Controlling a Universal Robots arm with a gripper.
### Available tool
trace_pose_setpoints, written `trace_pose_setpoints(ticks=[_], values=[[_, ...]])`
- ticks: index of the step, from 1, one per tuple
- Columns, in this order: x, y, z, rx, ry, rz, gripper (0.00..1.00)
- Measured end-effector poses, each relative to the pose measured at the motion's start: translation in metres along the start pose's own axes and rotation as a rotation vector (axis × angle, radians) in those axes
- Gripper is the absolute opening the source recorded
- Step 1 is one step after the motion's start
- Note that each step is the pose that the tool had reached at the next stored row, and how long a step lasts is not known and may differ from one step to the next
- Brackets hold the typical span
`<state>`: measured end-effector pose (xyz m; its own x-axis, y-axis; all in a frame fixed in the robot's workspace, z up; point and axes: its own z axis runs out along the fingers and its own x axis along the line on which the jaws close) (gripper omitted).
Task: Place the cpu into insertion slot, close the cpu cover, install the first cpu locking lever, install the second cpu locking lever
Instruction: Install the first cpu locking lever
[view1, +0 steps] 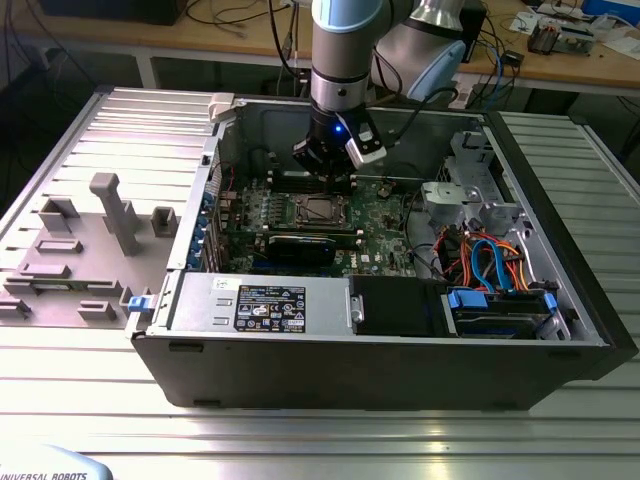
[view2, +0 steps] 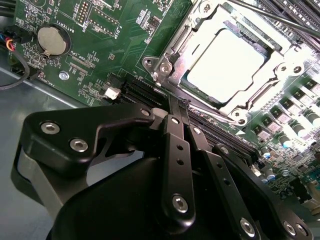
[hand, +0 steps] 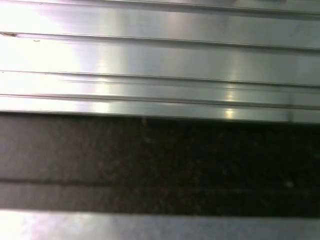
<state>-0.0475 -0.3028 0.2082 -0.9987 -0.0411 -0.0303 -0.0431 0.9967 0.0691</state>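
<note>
Ribbed metal bench (view1: 320, 430) lies closest in the exterior view, and an open computer case (view1: 380, 370) sits on it. A grey power box (view1: 260, 303) fills the case's near edge. Past it lies the green motherboard (view1: 385, 225). The insertion slot (view1: 320, 209) sits in the middle of that board. In the second wrist view the cpu (view2: 225, 65) lies flat inside the slot, and the cpu cover (view2: 186, 47) is down around it like a silver frame. The gripper (view2: 181, 104) has its black fingers (view2: 176, 150) pressed together with nothing between them. Its tip is just beside the cover's edge, over the long black memory slots (view2: 135, 90). A round coin battery (view2: 51, 41) sits farther off on the board.
</note>
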Motion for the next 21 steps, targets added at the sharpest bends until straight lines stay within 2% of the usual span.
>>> trace_pose_setpoints(ticks=[2,11,21], values=[[0.0,-0.0002,0.001,0.0033,0.0001,0.0,0.11],[-0.0007,-0.002,0.005,0.005,0.0002,0.0,0.11],[-0.0007,-0.0029,0.0011,0.0051,0.0,0.001,0.11]])
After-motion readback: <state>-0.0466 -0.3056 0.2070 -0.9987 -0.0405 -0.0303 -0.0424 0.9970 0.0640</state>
